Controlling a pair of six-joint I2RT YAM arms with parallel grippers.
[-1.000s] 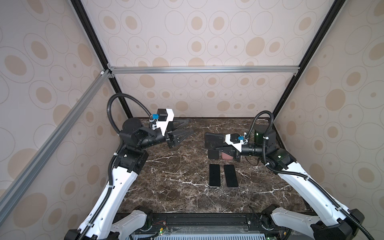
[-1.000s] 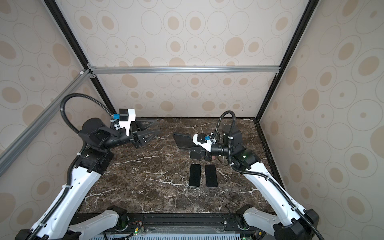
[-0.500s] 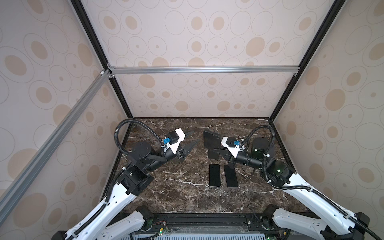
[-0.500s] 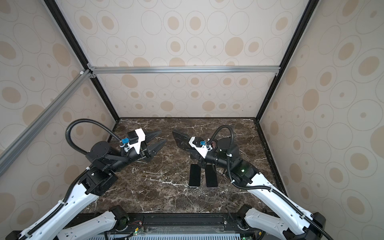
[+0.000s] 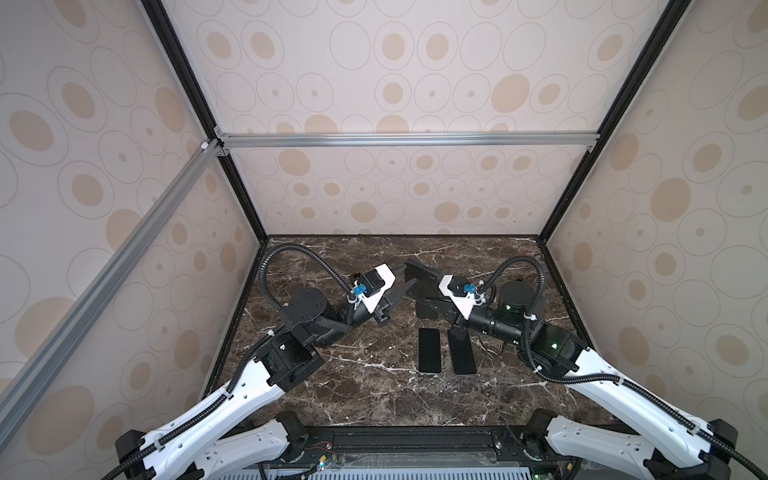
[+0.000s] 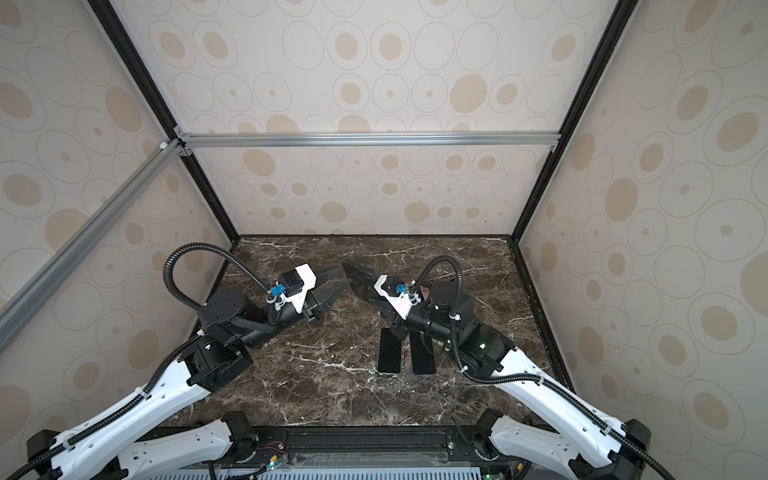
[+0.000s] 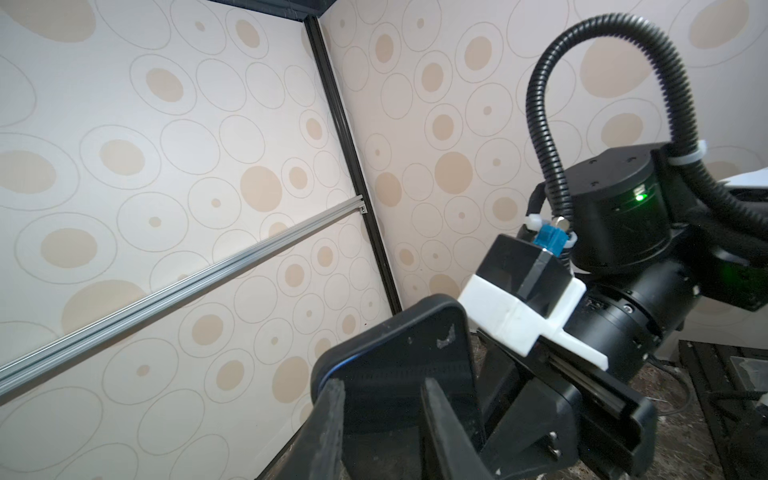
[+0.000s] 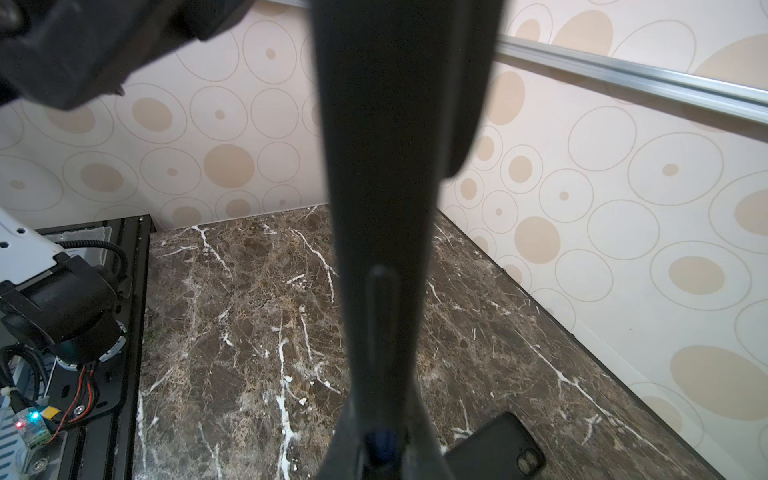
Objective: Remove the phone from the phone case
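Right hand (image 5: 432,289) is clamped on the cased phone (image 5: 420,272) and holds it up off the tabletop (image 5: 353,395), above the far half and about midway between the left and right edges. The phone sticks out from that hand toward the left arm, tilted, with its free end pointing at the far-left corner.

Over comes the left hand (image 5: 406,281), level with that free end. Its jaws stand partly apart, one finger on the far side of the phone's end and one on the near side. In both top views the tips sit right at the phone's edge, but whether they touch it I cannot tell.

From the left wrist view, the two dark fingers (image 7: 332,419) frame the phone's black face, and a thin blue line shows along its rounded rim.

The right wrist view looks along the phone edge-on, running straight out from between the closed fingertips.

Down on the tabletop, two black slabs (image 5: 429,350) lie flat side by side near the middle, under the right arm. Another black case (image 8: 494,451) with a camera cut-out lies flat below the right hand.
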